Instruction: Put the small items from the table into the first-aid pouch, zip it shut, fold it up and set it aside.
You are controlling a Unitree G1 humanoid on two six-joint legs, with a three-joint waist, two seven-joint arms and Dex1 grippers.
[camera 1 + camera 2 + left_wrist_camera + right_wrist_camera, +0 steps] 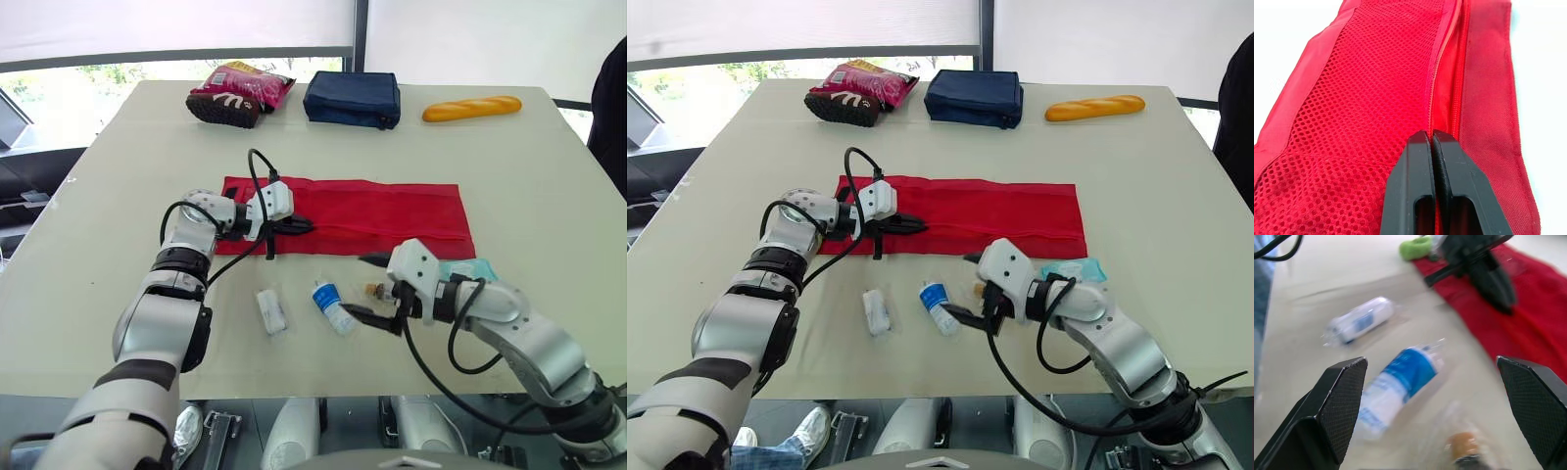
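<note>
Four small items [333, 306] (one pouch [392, 215])

A broad, pale cream surface [88, 245] takes up most of the scene and runs away to a far edge with rounded corners. Beyond that edge, on the left, a white roller blind [176, 24] is drawn low over a window [118, 70], leaving a narrow strip where green foliage shows in daylight. A dark upright frame post [361, 24] separates the blind from a plain white wall panel [490, 39] on the right. Off the surface's left side sits something dark and low [24, 166], too unclear to identify. Below the near edge, at left, is grey floor [20, 421]. The light is bright and even, with soft shadows.
</note>
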